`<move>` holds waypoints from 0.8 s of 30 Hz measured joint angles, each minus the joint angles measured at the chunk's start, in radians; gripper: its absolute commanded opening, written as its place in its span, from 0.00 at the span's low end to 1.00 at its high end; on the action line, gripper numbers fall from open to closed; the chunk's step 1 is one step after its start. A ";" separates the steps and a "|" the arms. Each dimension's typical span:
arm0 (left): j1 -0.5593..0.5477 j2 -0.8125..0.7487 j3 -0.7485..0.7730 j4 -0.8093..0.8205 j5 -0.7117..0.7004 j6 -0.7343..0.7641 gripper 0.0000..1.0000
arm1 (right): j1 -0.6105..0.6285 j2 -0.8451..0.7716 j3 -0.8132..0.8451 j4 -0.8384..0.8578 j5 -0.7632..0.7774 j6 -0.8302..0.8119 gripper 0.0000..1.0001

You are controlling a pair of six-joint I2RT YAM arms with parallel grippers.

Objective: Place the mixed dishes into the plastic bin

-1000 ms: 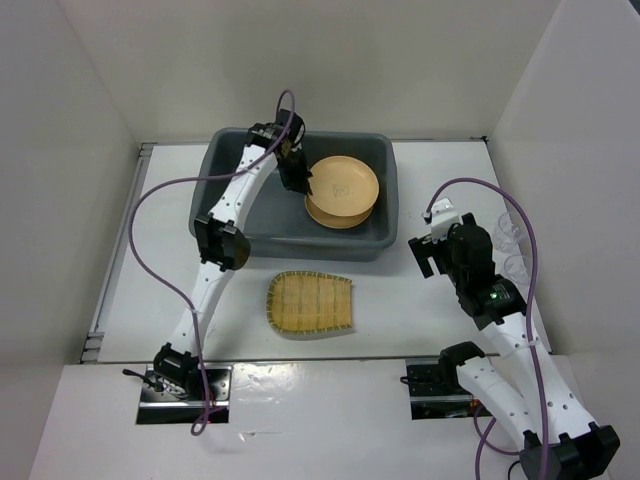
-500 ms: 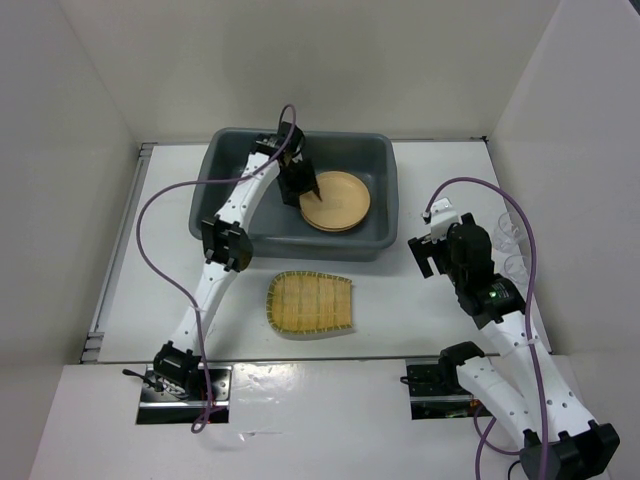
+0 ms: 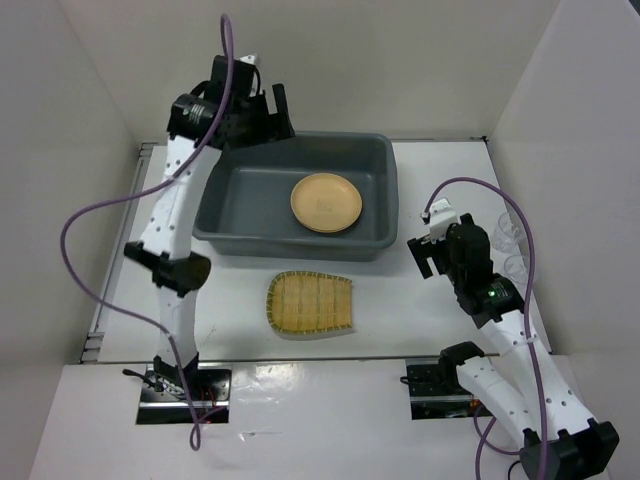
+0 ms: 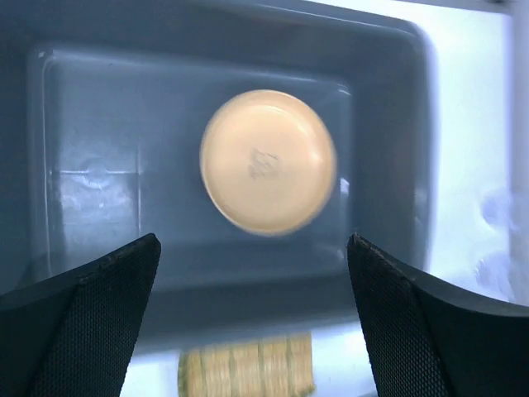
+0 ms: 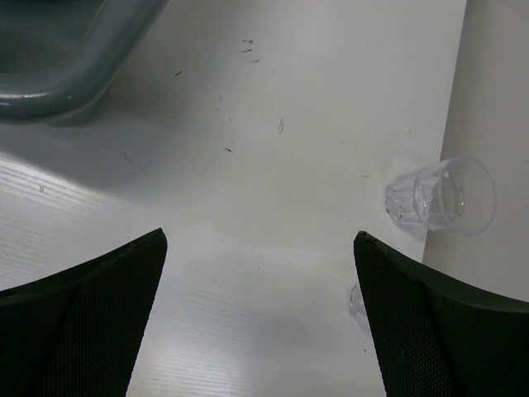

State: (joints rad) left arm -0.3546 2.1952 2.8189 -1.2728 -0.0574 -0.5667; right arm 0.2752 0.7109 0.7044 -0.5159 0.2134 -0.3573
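Note:
A tan-orange plate (image 3: pixel 326 203) lies flat inside the dark grey plastic bin (image 3: pixel 214 200). My left gripper (image 3: pixel 273 114) hangs open and empty, high over the bin's back left corner. From there the left wrist view looks down on the plate (image 4: pixel 269 161), the bin (image 4: pixel 388 124) and the blurred fan-shaped dish (image 4: pixel 248 376), with the gripper (image 4: pixel 252 248) holding nothing. The yellow-green fan-shaped dish (image 3: pixel 310 303) rests on the table in front of the bin. My right gripper (image 3: pixel 428 255) stands open to the right of the bin, over bare table (image 5: pixel 260 236). A clear glass cup (image 5: pixel 442 197) lies to its right.
Two glass cups (image 3: pixel 511 233) sit by the right wall of the white enclosure. A second cup (image 5: pixel 357 302) is half hidden behind my right finger. The bin's corner (image 5: pixel 74 66) shows at the upper left of the right wrist view.
My left gripper opened and let go of the plate, then rose up and back to the left. The plate settled flat in the bin. The right arm stayed still.

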 measured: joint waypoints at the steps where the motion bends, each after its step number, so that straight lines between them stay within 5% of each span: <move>1: -0.026 -0.084 -0.053 0.011 -0.010 0.014 1.00 | 0.002 0.000 0.000 0.000 0.000 0.000 0.98; 4: -0.172 -0.330 -0.387 0.090 -0.055 0.018 1.00 | 0.007 -0.002 0.000 0.000 0.000 0.000 0.98; 7: -0.311 -0.593 -0.935 0.312 0.007 0.005 1.00 | 0.011 -0.011 0.000 0.000 0.000 0.000 0.98; 10: -0.323 -0.835 -1.500 0.425 0.087 -0.074 1.00 | 0.012 -0.023 0.000 0.000 0.000 0.000 0.98; 12: -0.295 -0.981 -1.738 0.437 0.100 -0.121 1.00 | 0.013 -0.027 0.000 0.001 0.000 0.000 0.98; 19: -0.299 -1.506 -2.077 0.563 0.105 -0.267 1.00 | 0.017 -0.028 0.000 0.002 -0.008 -0.002 0.98; 24: -0.301 -1.490 -2.189 0.708 0.130 -0.338 1.00 | 0.020 -0.028 -0.001 0.002 -0.011 -0.002 0.98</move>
State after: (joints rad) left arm -0.6556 0.7048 0.6304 -0.5652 0.0731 -0.9043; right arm 0.2951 0.6827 0.7033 -0.5144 0.2028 -0.3592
